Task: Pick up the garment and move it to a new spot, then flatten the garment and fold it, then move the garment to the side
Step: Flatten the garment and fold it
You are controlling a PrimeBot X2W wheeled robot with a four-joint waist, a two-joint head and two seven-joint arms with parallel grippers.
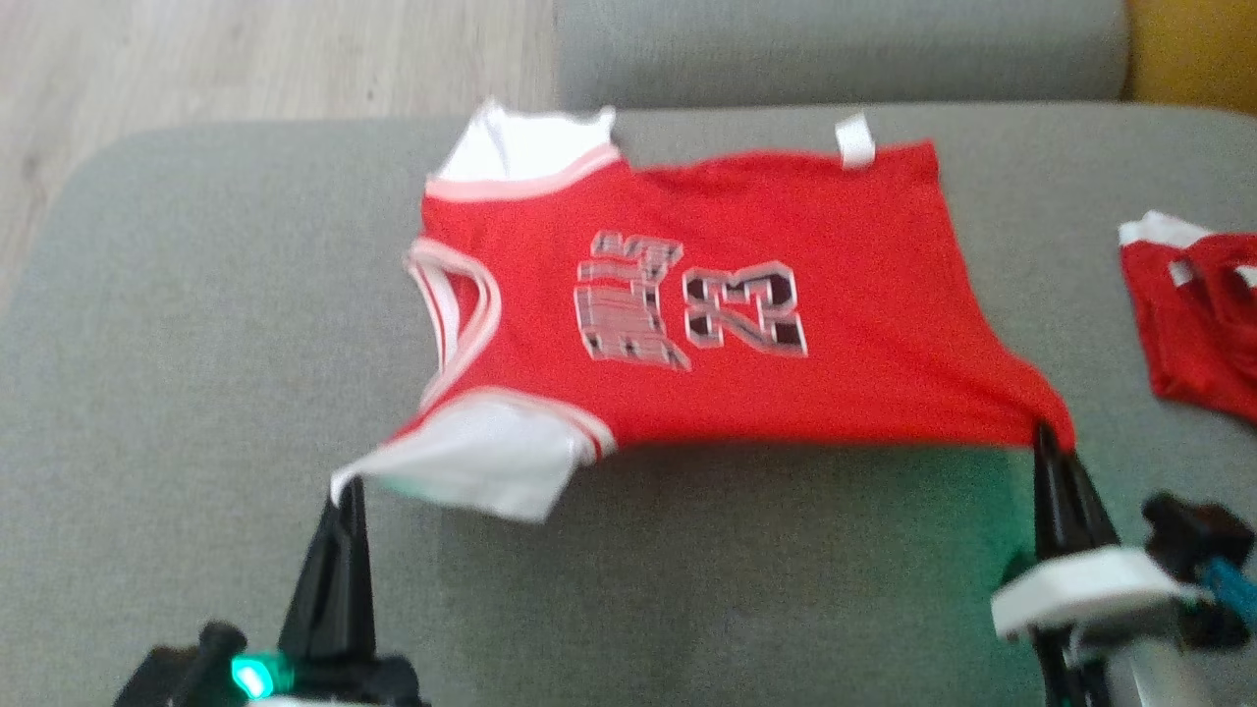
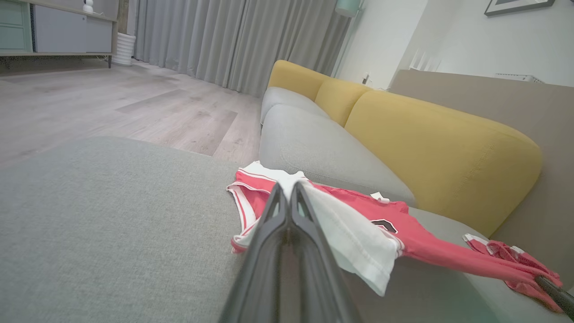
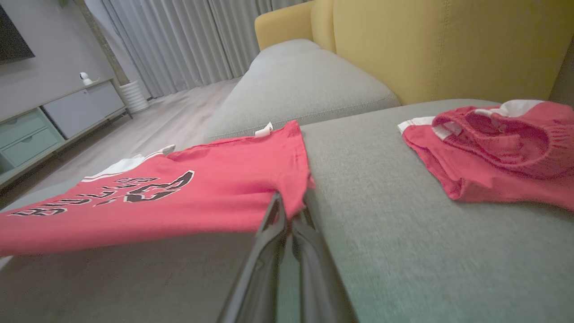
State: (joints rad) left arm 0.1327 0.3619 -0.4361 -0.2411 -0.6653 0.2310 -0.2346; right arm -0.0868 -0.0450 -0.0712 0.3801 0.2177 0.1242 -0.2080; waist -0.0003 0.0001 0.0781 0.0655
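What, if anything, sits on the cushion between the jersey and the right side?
A second red garment lies on the grey cushion right of the jersey, apart from it, in the path of a rightward move.

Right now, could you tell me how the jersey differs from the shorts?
The jersey is spread out, its near edge lifted; the shorts lie bunched on the cushion. The left gripper and right gripper each pinch a jersey corner; the shorts are untouched. The jersey bears a printed number; the shorts show none. Both are red with white trim.
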